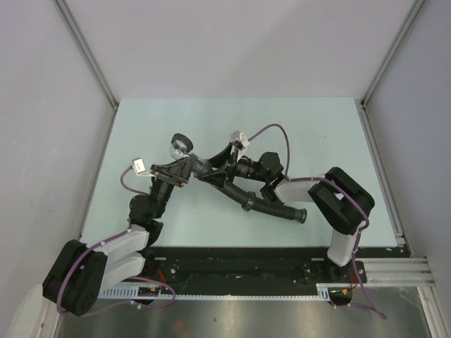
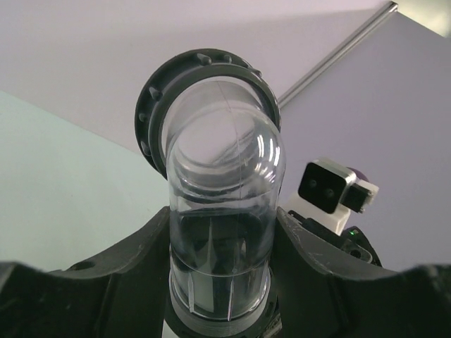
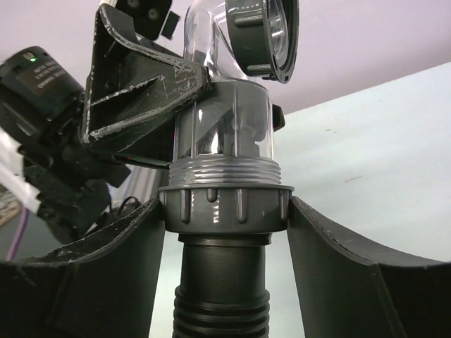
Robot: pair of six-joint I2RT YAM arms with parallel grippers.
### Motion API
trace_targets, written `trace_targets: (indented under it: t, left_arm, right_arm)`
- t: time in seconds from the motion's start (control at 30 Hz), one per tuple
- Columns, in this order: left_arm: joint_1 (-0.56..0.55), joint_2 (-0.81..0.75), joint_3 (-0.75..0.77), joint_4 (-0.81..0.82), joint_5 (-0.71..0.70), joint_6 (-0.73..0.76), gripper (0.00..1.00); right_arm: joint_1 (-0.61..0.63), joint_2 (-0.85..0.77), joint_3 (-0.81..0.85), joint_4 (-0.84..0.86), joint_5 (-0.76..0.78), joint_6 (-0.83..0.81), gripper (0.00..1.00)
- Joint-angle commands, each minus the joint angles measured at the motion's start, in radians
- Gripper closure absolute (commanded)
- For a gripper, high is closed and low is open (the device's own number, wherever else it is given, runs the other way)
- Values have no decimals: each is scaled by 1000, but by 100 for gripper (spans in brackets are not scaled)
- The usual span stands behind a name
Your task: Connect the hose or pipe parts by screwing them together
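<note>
The black ribbed hose point(image 1: 264, 204) curves across the table from its free flared end point(image 1: 301, 215) to the two grippers at the centre. My right gripper point(image 3: 225, 211) is shut on the grey ribbed collar nut point(image 3: 225, 201) at the hose's point(image 3: 222, 310) upper end. Bare grey threads point(image 3: 224, 169) of a clear elbow fitting point(image 3: 225, 130) show just above that nut. My left gripper point(image 2: 222, 236) is shut on the clear elbow fitting point(image 2: 222, 183), whose other end carries a grey ring point(image 2: 151, 105) with a round silvery face point(image 1: 182, 144). Both parts hang above the table.
The pale green table point(image 1: 317, 127) is fenced by white walls and aluminium posts point(image 1: 88, 53). The right wrist's camera point(image 2: 328, 186) sits close beside the fitting. Purple cables point(image 1: 271, 130) loop off both wrists. The arm bases stand on the black rail point(image 1: 232, 264) at the near edge.
</note>
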Motion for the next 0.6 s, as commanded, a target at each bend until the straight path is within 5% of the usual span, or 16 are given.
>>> trace_targets:
  t: [0.0,0.57]
  left_arm:
    - [-46,32,-8,84,261,10,100]
    - [-46,179,9,339,317,7,100]
  right_arm:
    - [-44,18,50,285,-39,145,92]
    - [-119,66,135,363,-268,403,96]
